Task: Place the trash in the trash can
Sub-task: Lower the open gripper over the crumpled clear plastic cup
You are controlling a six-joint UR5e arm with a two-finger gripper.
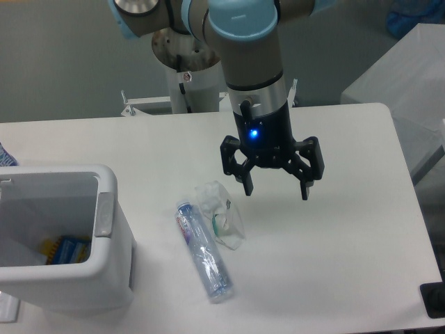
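Observation:
A slim clear bottle [202, 252] with a pink-blue label lies on the white table, near its front. A crumpled clear cup [221, 213] with a green bit lies just to its right, touching or nearly touching it. The white trash can [104, 264] with a grey strip on its right rim stands at the front left. My gripper [277, 188] hangs above the table, to the right of and slightly behind the cup. Its fingers are spread wide open and hold nothing.
Inside the trash can lies a blue and yellow item [67, 249]. The arm's base [182, 52] stands behind the table's far edge. A grey surface [403, 76] is at the back right. A dark object [434, 300] sits at the front right corner.

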